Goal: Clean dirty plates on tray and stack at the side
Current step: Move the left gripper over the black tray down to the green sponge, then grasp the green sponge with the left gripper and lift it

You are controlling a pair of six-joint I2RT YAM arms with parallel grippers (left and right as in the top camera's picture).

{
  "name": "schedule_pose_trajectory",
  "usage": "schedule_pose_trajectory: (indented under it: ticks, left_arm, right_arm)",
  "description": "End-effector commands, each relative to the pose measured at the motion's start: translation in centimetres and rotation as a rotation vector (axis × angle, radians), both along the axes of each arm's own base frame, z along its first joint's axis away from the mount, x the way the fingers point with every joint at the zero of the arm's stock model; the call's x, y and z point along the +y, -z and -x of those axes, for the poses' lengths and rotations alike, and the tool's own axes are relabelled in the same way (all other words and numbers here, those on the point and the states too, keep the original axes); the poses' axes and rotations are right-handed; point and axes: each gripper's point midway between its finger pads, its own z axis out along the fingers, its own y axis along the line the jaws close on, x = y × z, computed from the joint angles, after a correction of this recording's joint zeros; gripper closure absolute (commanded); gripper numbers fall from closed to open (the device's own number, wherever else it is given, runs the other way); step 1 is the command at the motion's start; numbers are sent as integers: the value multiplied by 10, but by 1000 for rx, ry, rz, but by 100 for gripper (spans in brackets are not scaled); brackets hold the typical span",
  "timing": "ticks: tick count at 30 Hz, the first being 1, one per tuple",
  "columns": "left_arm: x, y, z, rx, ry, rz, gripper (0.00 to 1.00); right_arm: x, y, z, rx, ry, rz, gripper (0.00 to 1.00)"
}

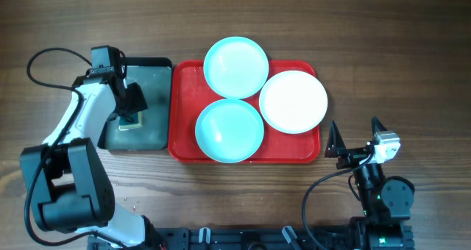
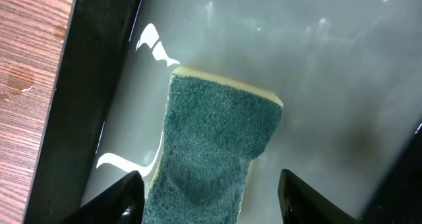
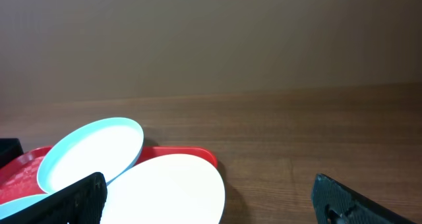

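Three plates lie on the red tray (image 1: 185, 84): a cyan plate (image 1: 235, 66) at the far edge, a second cyan plate (image 1: 229, 130) at the near edge, and a white plate (image 1: 293, 101) on the right. My left gripper (image 1: 131, 109) is open over the black tray, its fingers (image 2: 214, 204) on either side of the green-yellow sponge (image 2: 217, 138). My right gripper (image 1: 357, 138) is open and empty, right of the red tray's near right corner. In the right wrist view its fingers (image 3: 211, 207) frame the white plate (image 3: 165, 184), with a cyan plate (image 3: 92, 151) behind.
The black tray (image 1: 156, 95) stands against the red tray's left side; its floor (image 2: 330, 66) looks wet. Bare wooden table (image 1: 397, 66) lies right of the red tray. The red tray's corner (image 3: 198, 155) shows in the right wrist view.
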Motion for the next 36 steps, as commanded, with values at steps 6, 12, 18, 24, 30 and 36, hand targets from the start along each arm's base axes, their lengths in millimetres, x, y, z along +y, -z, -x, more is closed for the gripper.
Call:
schedule_pose_trajectory:
  ticks: [6,12,18,24,30,36]
  left_arm:
    - [3,14,3,31,13,-6,53]
    - [2,20,6,33,13,-6,41]
    - [2,23,9,40,13,-5,42]
    - [1,32,14,68,13,1,43]
    - [-6,26,8,28,17,42,96]
    - [-12,-25,0,-108,30,56,96]
  right_arm:
    - [-2,-1,0,-6,12,-10,0]
    - [-2,-1,0,-6,12,-10,0]
    - [-2,-1,0,-6,12,-10,0]
    - [-2,-1,0,-6,12,-10,0]
    - [-2,-1,0,-6,12,-10,0]
    - [-2,-1,0,-6,12,-10,0]
